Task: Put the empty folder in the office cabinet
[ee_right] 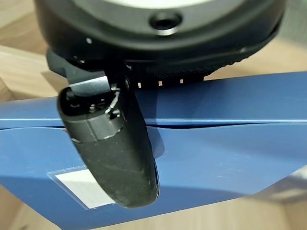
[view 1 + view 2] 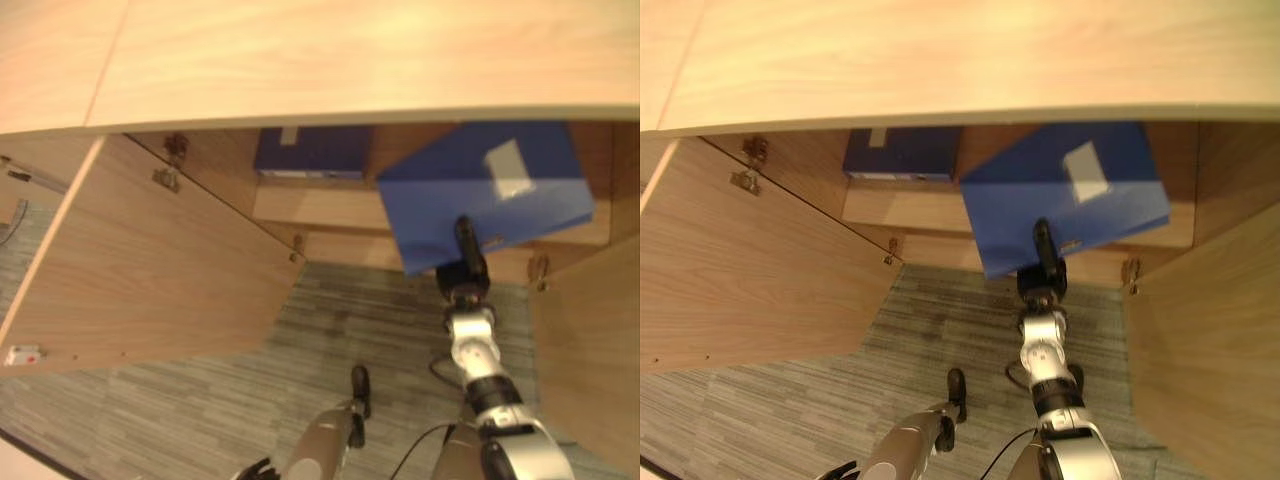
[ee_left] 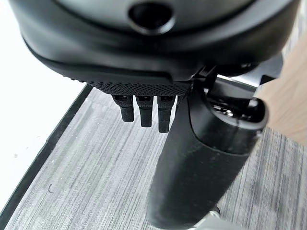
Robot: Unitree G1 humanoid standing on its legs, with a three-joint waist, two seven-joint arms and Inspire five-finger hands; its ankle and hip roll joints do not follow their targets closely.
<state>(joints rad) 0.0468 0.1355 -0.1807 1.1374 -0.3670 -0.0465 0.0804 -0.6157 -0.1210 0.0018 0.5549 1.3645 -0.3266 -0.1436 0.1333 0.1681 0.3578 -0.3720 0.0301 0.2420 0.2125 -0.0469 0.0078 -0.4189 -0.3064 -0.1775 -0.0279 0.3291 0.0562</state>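
Now your right hand (image 2: 466, 268) pinches the blue folder (image 2: 480, 190) at the open cabinet (image 2: 330, 210), so you must only slide it in.

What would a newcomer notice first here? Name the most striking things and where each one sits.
The big blue folder stands out first, tilted at the open cabinet's mouth, with the right hand pinching its near edge. To its left, a second dark blue folder lies on the shelf inside. The wide wooden door swings open on the left, and the left hand hangs low over the grey carpet.
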